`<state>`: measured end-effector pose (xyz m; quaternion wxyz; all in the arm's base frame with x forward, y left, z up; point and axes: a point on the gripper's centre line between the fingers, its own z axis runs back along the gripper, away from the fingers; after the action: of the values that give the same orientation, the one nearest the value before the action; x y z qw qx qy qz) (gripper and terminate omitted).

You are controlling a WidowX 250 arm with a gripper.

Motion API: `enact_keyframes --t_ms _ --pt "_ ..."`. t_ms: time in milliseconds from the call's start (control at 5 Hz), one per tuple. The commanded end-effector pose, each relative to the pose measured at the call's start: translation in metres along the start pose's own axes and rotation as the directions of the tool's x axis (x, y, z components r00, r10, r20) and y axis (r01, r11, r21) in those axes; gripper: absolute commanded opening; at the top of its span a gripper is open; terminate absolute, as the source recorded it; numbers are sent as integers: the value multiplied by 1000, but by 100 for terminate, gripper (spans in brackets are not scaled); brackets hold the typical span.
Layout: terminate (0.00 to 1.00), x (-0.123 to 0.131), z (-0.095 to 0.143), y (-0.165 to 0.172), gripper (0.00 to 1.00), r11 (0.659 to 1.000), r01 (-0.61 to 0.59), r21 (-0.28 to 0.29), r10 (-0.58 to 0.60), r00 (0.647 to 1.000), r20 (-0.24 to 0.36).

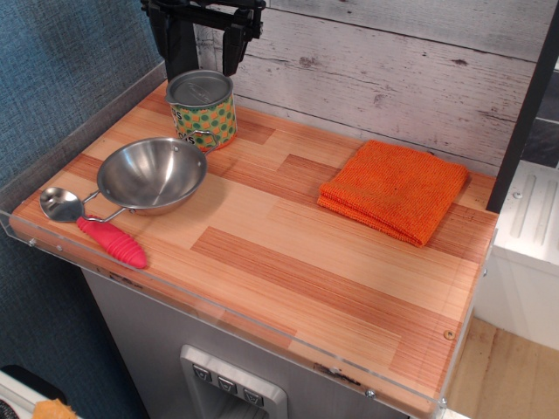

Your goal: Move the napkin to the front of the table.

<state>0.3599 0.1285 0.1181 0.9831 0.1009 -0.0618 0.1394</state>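
Note:
The bright orange napkin (395, 189) lies folded flat on the wooden table (288, 253), near the right end and close to the back wall. My black gripper (210, 39) hangs at the top of the view, above and just behind the tin can, far left of the napkin. Its two fingers stand apart with nothing between them, so it is open.
A green and orange dotted tin can (202, 108) stands at the back left. A steel bowl (152, 175) sits in front of it, with a spoon with a pink-red handle (96, 229) by the left edge. A clear acrylic rim (262, 327) runs around the table.

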Motion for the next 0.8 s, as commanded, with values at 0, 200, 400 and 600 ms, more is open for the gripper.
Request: enact_keyframes --t_ms 0,200,400,600 --pt "0 0 0 0 100 1000 0 0 0 1000 0" --pt "0 -6 10 -31 100 997 67 -30 -67 998 11" --pt "0 -13 10 -64 100 988 138 -69 -138 990 13" --pt "0 -15 7 -95 100 973 193 -128 -192 981 27"
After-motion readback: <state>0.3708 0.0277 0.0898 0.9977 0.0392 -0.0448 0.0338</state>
